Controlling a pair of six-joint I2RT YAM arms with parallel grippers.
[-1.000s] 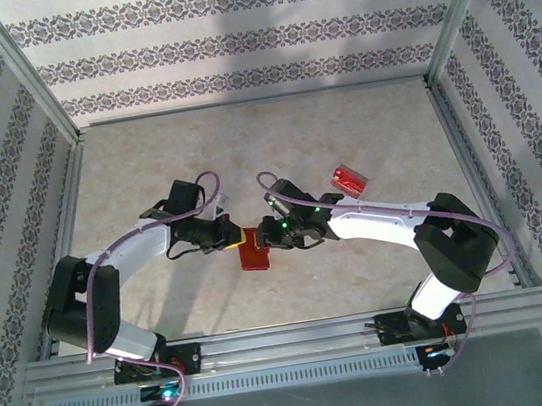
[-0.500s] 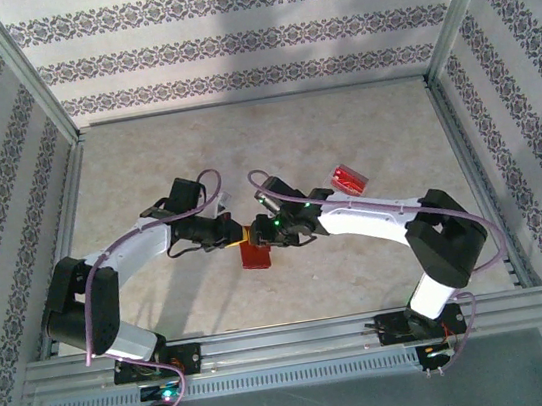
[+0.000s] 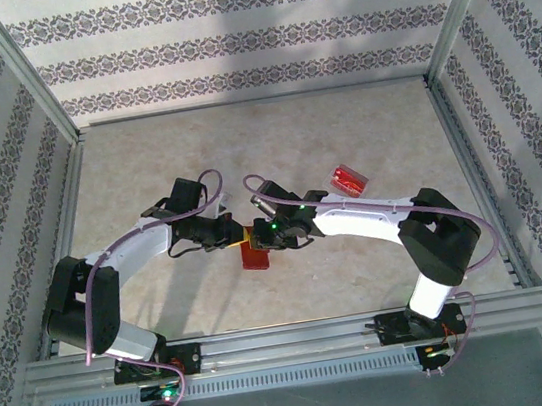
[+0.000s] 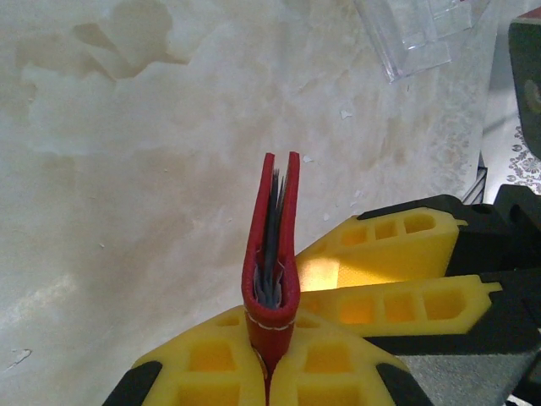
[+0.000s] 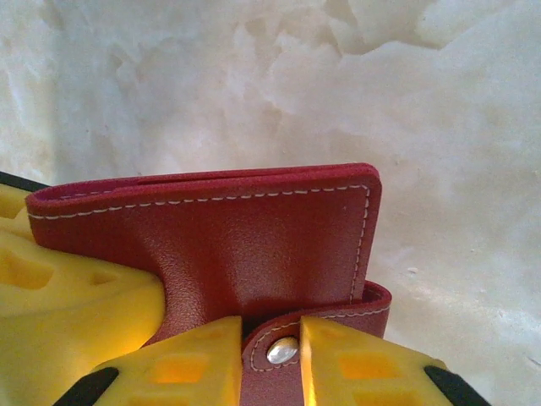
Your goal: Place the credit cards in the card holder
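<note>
The left gripper (image 4: 270, 342) is clamped tight on the wallet's (image 3: 254, 256) spine. The right gripper (image 5: 272, 353) straddles the wallet's tab (image 5: 282, 348); whether it grips, I cannot tell. A card (image 3: 346, 178) lies well right of the wallet.

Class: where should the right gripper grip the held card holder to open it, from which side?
Likely the clasp tab with its snap, from the right: it lies on the card holder's cover facing that arm, while the left gripper clamps the spine.
</note>
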